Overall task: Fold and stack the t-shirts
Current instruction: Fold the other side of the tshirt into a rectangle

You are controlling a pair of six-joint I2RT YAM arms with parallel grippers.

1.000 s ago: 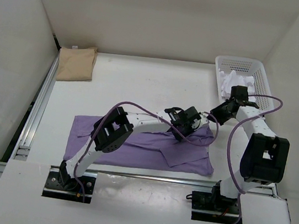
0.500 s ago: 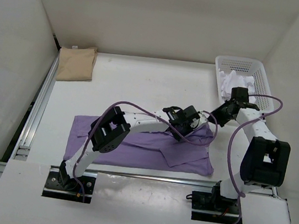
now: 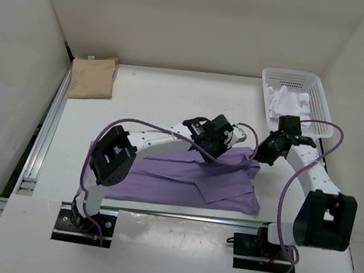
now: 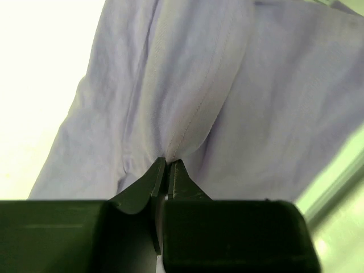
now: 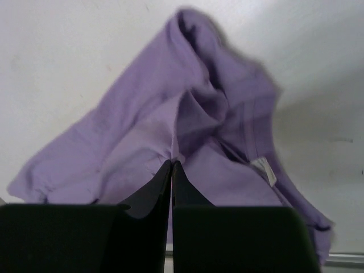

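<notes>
Counted are two claws, left claw (image 4: 166,165) and right claw (image 5: 172,165), one basket (image 3: 292,74), and three shirts: purple shirt (image 3: 229,184) at their tips, tan shirt (image 3: 93,76) far left, white shirt (image 3: 285,100) beyond.

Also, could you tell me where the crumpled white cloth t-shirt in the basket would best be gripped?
Probably pinch a raised fold near the middle of the crumpled white cloth t-shirt, coming straight down from above. The walls of the white perforated plastic basket surround it and block side approaches.

White arms (image 3: 167,142), purple cables (image 3: 281,191), black left end effector (image 4: 166,169) and right end effector (image 5: 172,168).
</notes>
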